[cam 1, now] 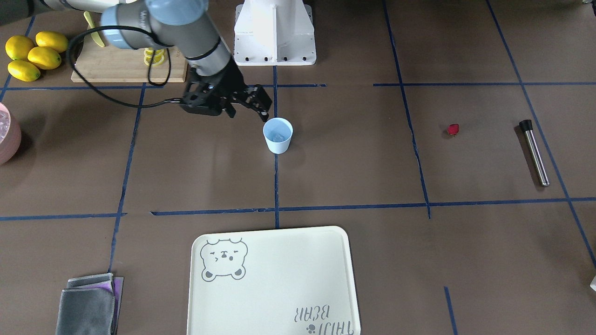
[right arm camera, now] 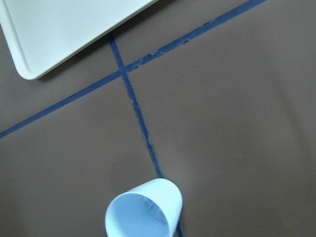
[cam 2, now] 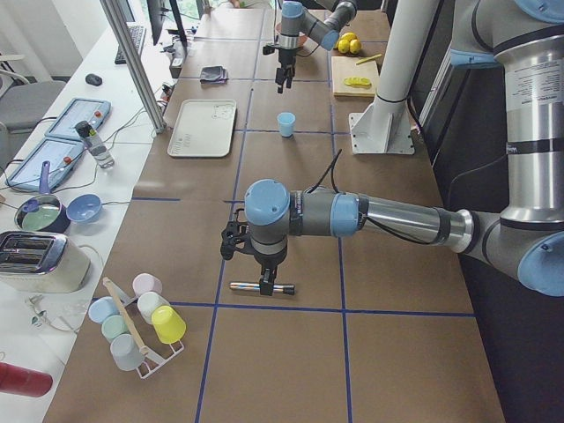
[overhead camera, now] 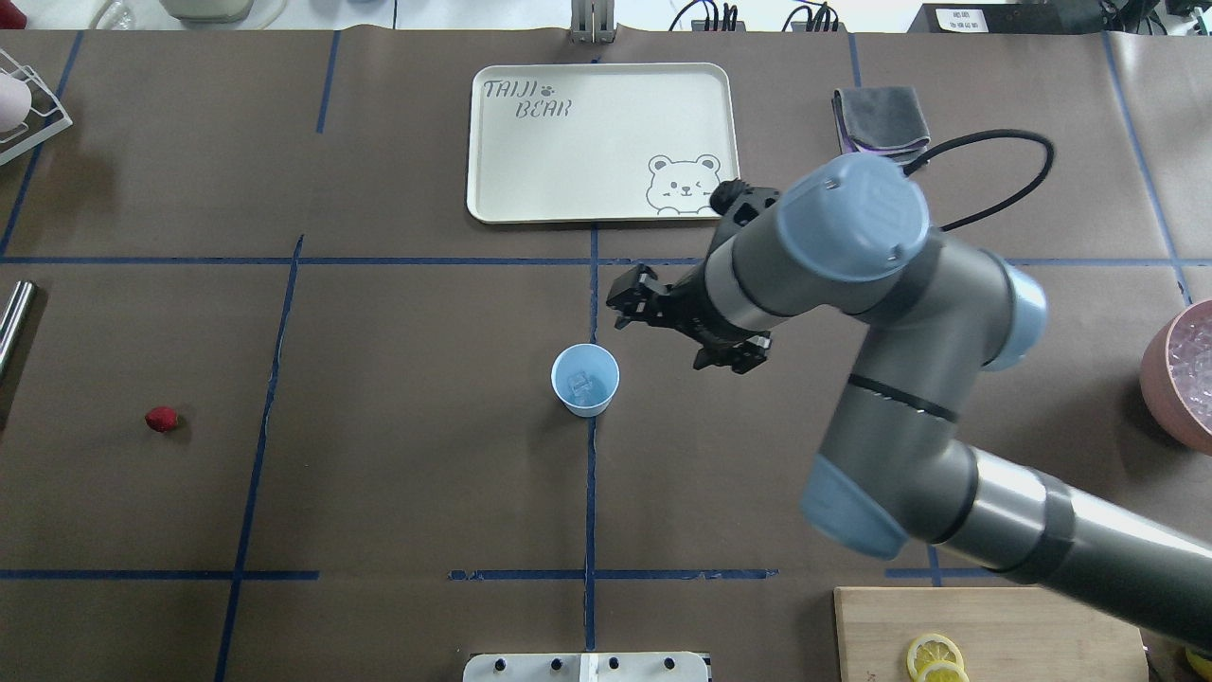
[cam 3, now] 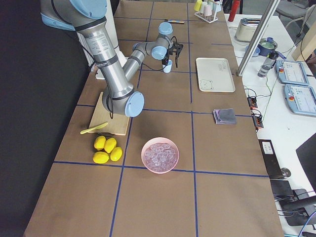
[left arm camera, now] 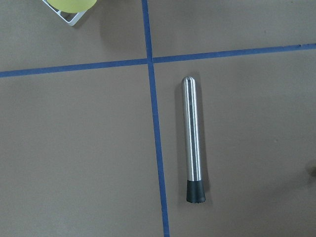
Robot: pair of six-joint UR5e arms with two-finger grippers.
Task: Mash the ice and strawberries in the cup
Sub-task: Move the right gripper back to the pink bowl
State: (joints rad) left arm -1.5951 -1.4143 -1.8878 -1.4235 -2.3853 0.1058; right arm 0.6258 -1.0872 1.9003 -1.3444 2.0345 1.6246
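Overhead exterior shows the cup (overhead camera: 585, 379) upright on the table (overhead camera: 398, 474), on the centre tape line. I judge it is set there so that either of the 2 arms can reach it. Pale ice (overhead camera: 579, 384) lies at its bottom; I cannot count the chunks. No berry is inside. The strawberry (overhead camera: 161, 419) lies alone on bare table, well apart from the cup, on the left arm's side. My finding: ice is loaded at least in part, and the berry transfer and the mashing are not yet done.

The right gripper (cam 1: 249, 111) hangs just beside the cup, clear of its rim, fingers spread and holding nothing. Its wrist camera catches the cup's mouth at the lower edge, so it is offset rather than directly above.

The left gripper (cam 2: 265, 280) sits high over the muddler (left arm camera: 193, 143), a steel rod with a black end lying flat near the strawberry. That position suits a pick-up of the tool. Its fingers are spread.

The pink bowl (cam 3: 160, 154) of spare ice stands at the far right, and the tray (overhead camera: 530, 142) lies beyond the cup
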